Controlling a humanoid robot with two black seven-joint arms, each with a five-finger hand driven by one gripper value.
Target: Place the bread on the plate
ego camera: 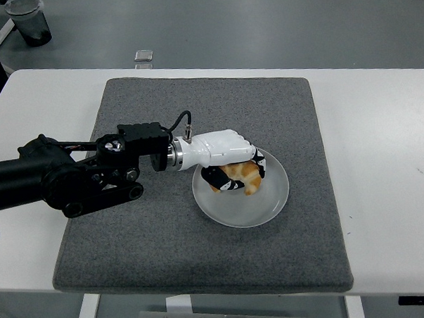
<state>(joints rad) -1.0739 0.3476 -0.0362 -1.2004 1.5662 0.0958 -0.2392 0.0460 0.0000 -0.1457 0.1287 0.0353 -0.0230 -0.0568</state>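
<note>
Left hand (226,158), reaching in from the left edge with knuckles up, fingers clamped around the bread (244,175), over the plate (241,203) on the grey mat (201,237). No legible writing.

Golden-brown bread (246,176) sits over the white round plate (251,206).

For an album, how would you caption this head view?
Left robot hand holds bread over a white plate on a grey mat.
</note>
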